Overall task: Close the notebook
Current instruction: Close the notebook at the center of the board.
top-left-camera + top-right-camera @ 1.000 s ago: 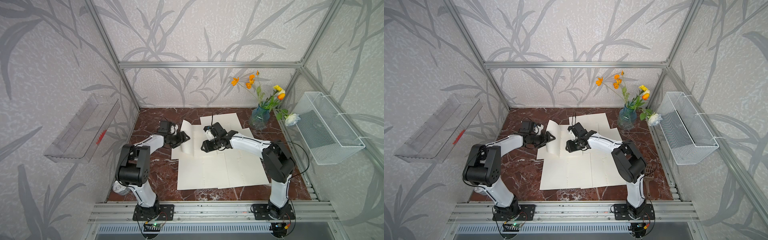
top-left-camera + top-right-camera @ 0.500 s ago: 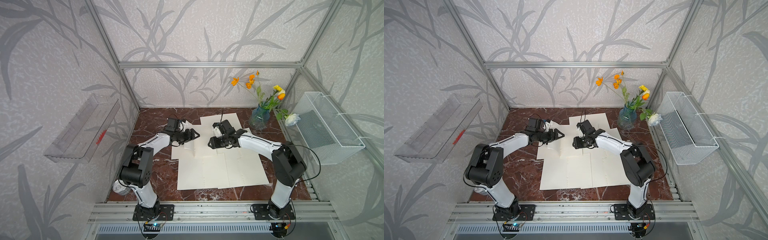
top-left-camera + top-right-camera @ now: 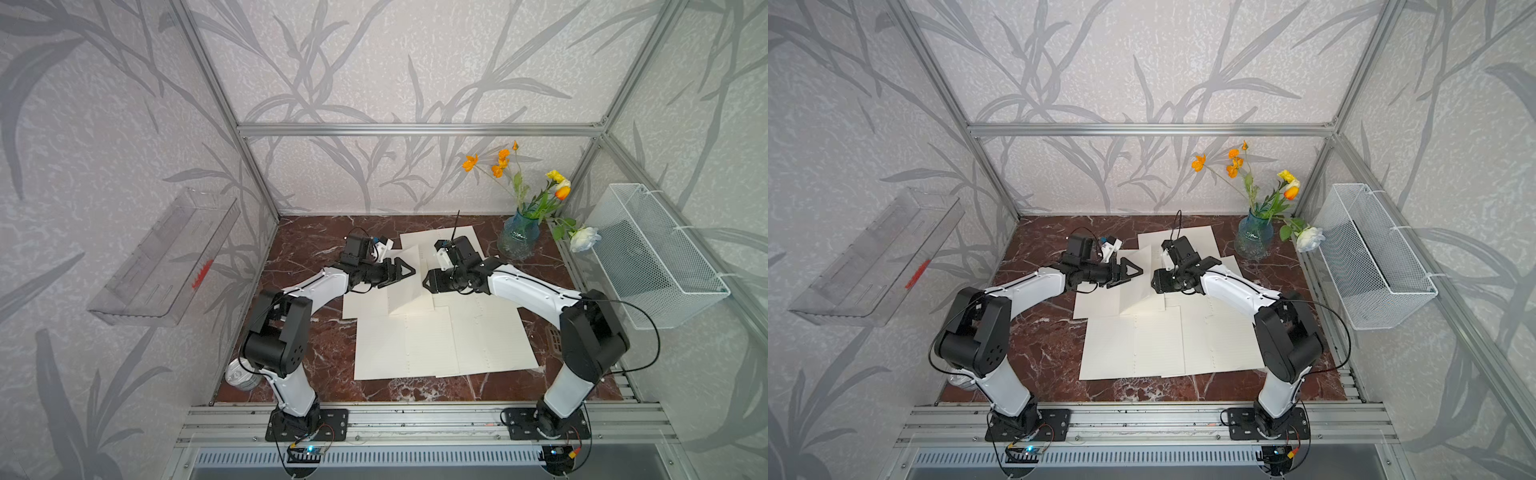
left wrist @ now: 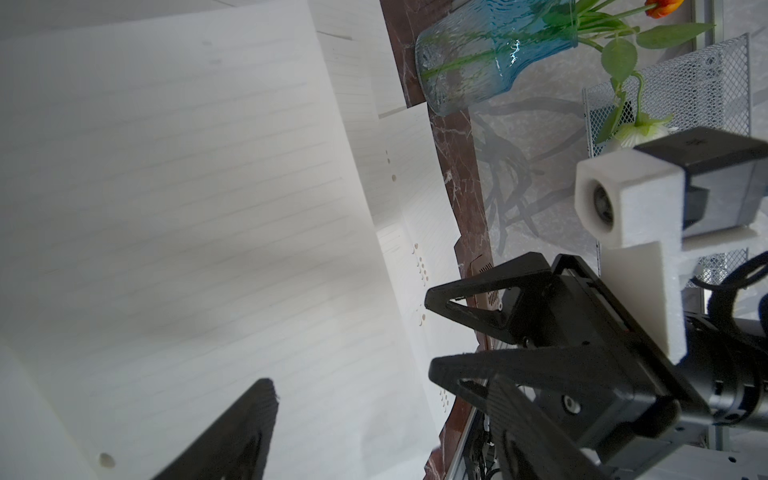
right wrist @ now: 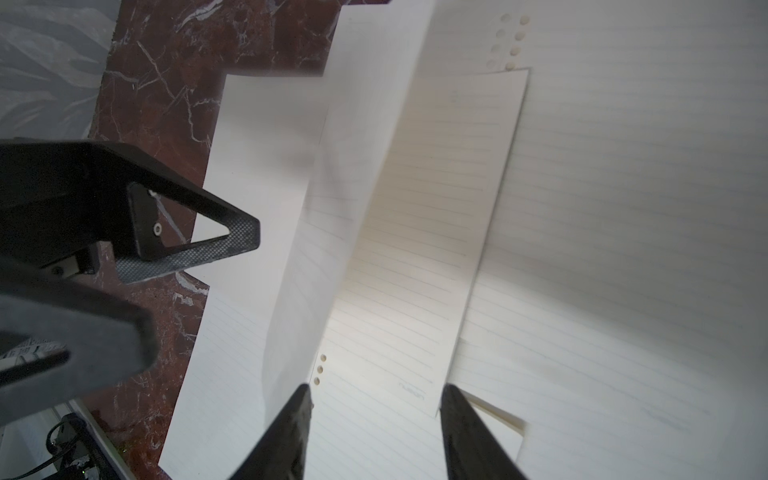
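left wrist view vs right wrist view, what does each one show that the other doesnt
Only the left wrist view shows the blue vase, the mesh basket and the right gripper with its wrist camera. Only the right wrist view shows the left gripper and a smaller lined sheet lying flat. Both show the raised lined page, other punched sheets and the marble tabletop.

From both top views you look steeply down from high at the near side onto the whole marble table (image 3: 299, 245), side by side, sharing nearly everything. Your left wrist camera sits close over lined paper (image 4: 187, 208), facing right toward the blue vase (image 4: 478, 62). Your right wrist camera faces left, just above the same sheets.
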